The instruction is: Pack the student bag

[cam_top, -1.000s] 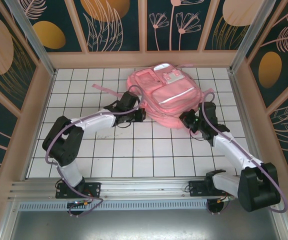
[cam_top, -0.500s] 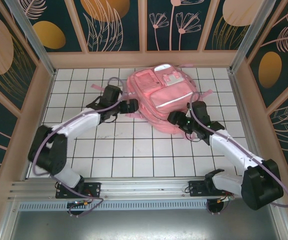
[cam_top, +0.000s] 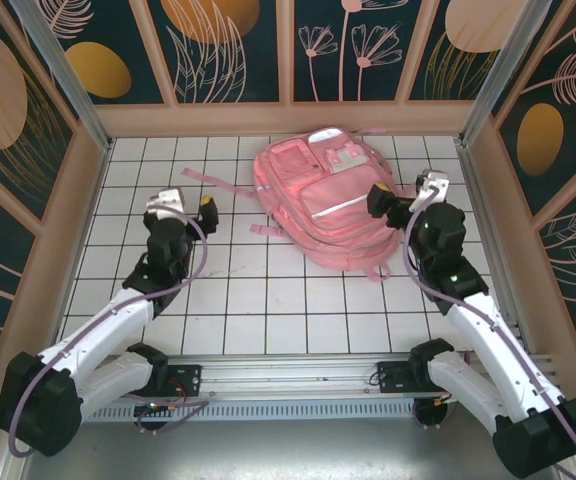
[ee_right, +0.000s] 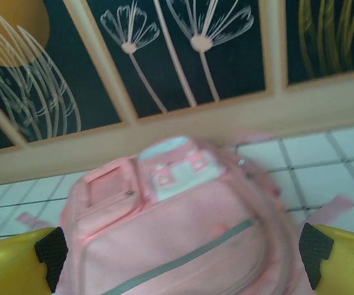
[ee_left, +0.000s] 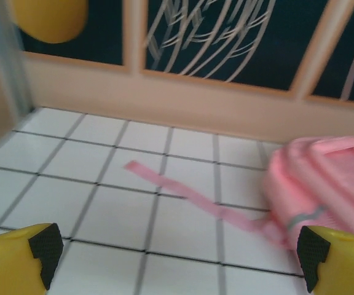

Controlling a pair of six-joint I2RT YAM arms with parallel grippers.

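- Both arms have pulled back from the student bag (cam_top: 328,205); a second ago they were pushed up against its sides, and now their jaws have let go
- The student bag lies flat at the far middle of the table (cam_top: 268,300), close to the back wall (cam_top: 288,118), in about the same spot as before
- Its front pockets face up and a silvery strip runs across it
- A thin pink strap (cam_top: 206,180) trails from the bag's left side over the white tiles
- The right gripper (cam_top: 406,192) is near the bag's right side, jaws spread wide with nothing in them
- In the right wrist view the bag (ee_right: 183,233) sits ahead, between the yellow fingers (ee_right: 17,258)
- The left gripper (cam_top: 186,203) is well to the left of the bag, jaws wide apart and holding nothing
- The left wrist view shows the strap (ee_left: 183,193) on the tiles and the bag's edge (ee_left: 330,184) at the right
- Dark walls with painted flowers stand on three sides of the table
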